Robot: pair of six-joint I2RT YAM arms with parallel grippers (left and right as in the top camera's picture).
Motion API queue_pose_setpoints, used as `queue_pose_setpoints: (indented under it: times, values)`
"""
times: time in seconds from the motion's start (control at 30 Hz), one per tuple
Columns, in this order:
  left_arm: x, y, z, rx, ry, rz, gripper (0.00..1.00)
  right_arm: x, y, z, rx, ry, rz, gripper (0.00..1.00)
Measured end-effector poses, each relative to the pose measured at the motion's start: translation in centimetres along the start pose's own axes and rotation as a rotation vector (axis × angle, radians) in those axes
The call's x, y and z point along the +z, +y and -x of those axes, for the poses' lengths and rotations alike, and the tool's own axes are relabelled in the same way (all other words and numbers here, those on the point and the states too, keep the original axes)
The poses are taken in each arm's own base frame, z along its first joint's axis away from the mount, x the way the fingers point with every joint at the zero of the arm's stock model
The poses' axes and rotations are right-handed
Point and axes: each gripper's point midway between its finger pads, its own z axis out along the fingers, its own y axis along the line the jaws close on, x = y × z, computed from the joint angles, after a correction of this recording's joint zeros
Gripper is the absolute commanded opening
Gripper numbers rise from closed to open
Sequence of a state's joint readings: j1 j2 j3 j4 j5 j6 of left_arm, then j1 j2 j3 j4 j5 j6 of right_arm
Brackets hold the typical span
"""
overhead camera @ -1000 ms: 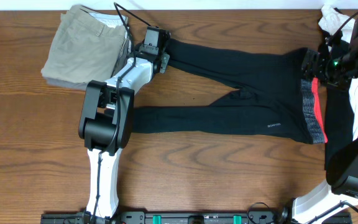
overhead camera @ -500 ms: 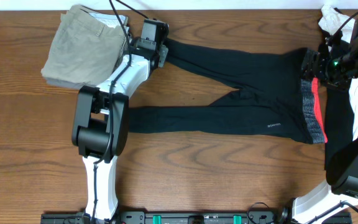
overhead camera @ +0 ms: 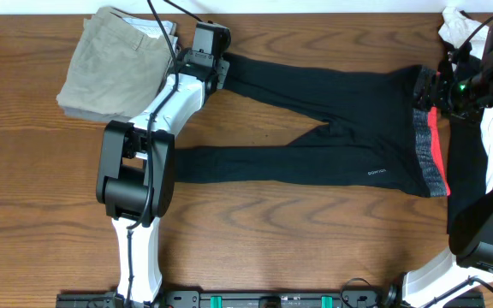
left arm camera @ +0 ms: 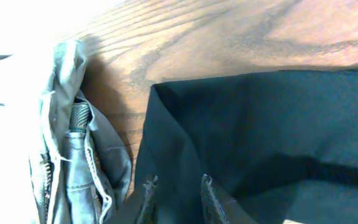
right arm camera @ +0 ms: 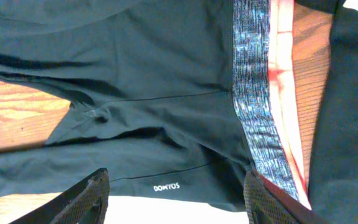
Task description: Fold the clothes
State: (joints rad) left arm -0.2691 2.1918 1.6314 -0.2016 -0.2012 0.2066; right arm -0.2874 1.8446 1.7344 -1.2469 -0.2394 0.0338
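The black leggings (overhead camera: 332,128) lie spread flat across the table, legs to the left, red-and-grey waistband (overhead camera: 432,150) to the right. My left gripper (overhead camera: 216,70) sits at the cuff of the far leg. In the left wrist view its fingers (left arm camera: 209,198) stand close together with the black cuff fabric (left arm camera: 253,124) lying below them. My right gripper (overhead camera: 429,85) hovers over the far end of the waistband. It is wide open and empty (right arm camera: 176,200) above the hip with the small white logo (right arm camera: 167,186).
Folded khaki trousers (overhead camera: 118,64) lie at the far left, right beside the left gripper (left arm camera: 61,155). A white T-shirt (overhead camera: 454,26) is at the far right corner. Another black garment (overhead camera: 465,162) lies right of the waistband (right arm camera: 347,124).
My left gripper has shifted a little toward the far left at the leg cuff. The leggings and the right arm have not visibly moved.
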Motion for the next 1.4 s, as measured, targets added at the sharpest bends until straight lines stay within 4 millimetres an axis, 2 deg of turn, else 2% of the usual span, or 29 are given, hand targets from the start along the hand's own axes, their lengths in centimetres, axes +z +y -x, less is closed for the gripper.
queue_pose_setpoints:
  times: [0.13, 0.3, 0.4, 0.47, 0.7, 0.87, 1.1, 1.4]
  values:
    - [0.0, 0.0, 0.0, 0.0, 0.002, 0.002, 0.14, 0.0, 0.0, 0.0, 0.0, 0.001, 0.0, 0.67]
    - [0.0, 0.1, -0.3, 0.003, 0.014, 0.007, 0.13, 0.0, 0.0, -0.1, 0.001, 0.004, 0.0, 0.67]
    - [0.0, 0.1, -0.5, 0.007, 0.022, 0.005, 0.17, 0.0, 0.0, -0.1, 0.001, 0.005, 0.0, 0.67]
    - [0.0, 0.0, -0.6, 0.011, 0.023, 0.003, 0.29, 0.0, 0.0, -0.1, 0.001, 0.005, 0.0, 0.67]
    - [0.0, -0.9, -0.5, 0.009, 0.018, -0.047, 0.48, 0.0, 0.0, -0.2, 0.002, 0.008, 0.001, 0.67]
    - [0.2, -1.0, -0.5, 0.006, 0.015, -0.052, 0.5, 0.0, 0.1, -0.4, 0.003, 0.014, 0.008, 0.67]
    - [1.5, -1.6, -1.5, 0.01, 0.033, -0.062, 0.5, 0.0, 0.1, -0.4, 0.004, 0.017, 0.008, 0.67]
    - [1.5, -2.3, -1.1, 0.006, 0.014, -0.101, 0.5, 0.0, 0.2, -0.4, 0.008, 0.018, 0.011, 0.67]
